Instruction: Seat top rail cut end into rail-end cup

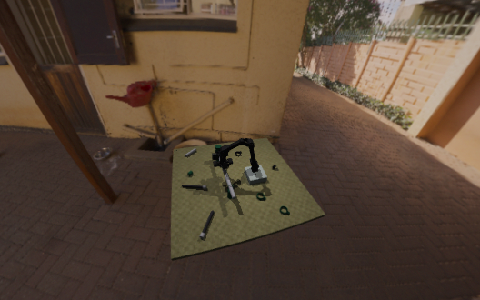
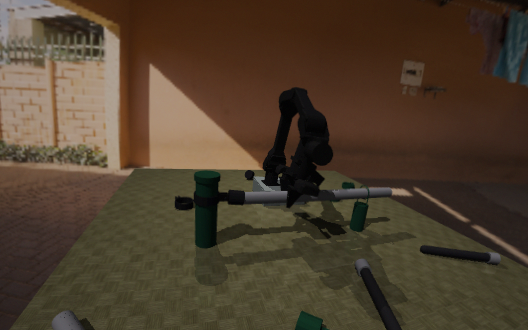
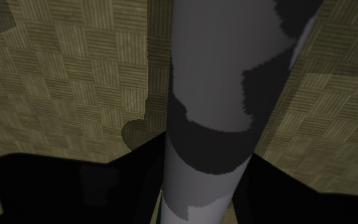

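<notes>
Olive woven-pattern mat (image 2: 125, 260): big green post (image 2: 206, 210), small green post (image 2: 358, 216), loose dark pipes (image 2: 459, 254), green rings (image 1: 285, 210), grey arm base (image 1: 255, 175).

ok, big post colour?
Dark green, with a black brace band near the top; the post shows best in the exterior view.

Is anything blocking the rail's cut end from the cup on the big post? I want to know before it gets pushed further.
Nothing visible does. In the exterior view the rail, clamped in the gripper, lines up with the dark rail-end cup on the post, its end at or in the cup's mouth; depth unclear.
</notes>
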Action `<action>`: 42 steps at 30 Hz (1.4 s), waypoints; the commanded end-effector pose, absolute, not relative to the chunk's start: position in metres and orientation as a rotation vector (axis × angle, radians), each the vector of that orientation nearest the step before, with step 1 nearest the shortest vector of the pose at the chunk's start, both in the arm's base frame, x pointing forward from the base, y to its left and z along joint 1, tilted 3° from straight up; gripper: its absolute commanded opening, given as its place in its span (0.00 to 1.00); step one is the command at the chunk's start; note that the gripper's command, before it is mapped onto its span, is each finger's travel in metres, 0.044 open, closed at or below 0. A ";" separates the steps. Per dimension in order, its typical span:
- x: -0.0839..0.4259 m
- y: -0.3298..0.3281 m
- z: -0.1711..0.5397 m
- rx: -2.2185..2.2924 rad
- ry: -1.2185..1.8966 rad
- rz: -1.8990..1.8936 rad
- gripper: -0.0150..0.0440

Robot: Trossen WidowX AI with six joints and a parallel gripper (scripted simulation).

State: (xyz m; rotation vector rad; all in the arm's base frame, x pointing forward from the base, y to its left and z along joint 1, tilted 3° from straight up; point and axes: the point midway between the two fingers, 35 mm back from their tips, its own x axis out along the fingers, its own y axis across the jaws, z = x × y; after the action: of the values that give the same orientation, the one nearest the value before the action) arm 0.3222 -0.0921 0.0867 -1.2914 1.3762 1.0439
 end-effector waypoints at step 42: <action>0.319 -0.094 0.090 -1.291 1.390 1.032 0.25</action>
State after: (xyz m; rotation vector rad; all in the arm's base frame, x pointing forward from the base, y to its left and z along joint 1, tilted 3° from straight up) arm 0.3211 -0.0920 0.0873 -1.2888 1.3778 1.0416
